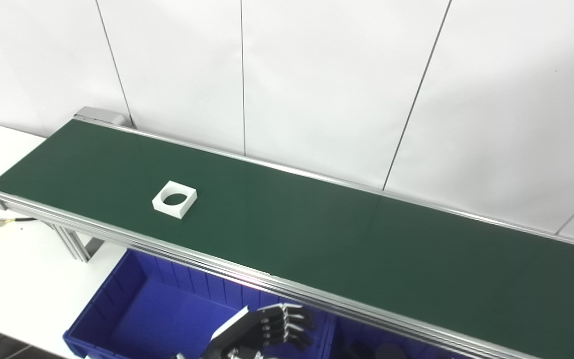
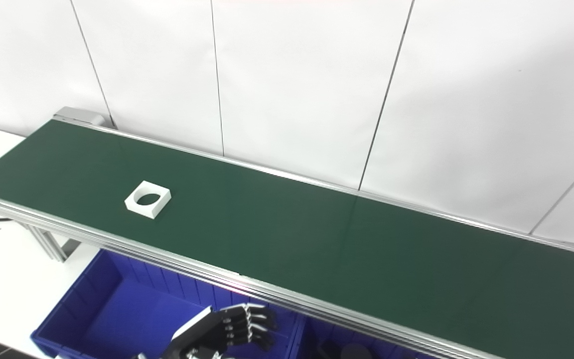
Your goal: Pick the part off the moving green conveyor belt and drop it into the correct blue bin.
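Toward the belt's [image 1: 317, 234] left end lay the part [image 1: 174, 199], seemingly light, stiff plastic; opposite outer walls were judged the best hold. Over a bin [image 1: 117, 304], the left hand [image 1: 272, 326] was seen loosely open, holding nothing.

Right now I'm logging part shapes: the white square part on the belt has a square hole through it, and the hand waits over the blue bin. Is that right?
Not quite. The part on the belt is white and square, but its hole is round, as the left eye view shows. The rest holds: the left hand waits over the blue bin.
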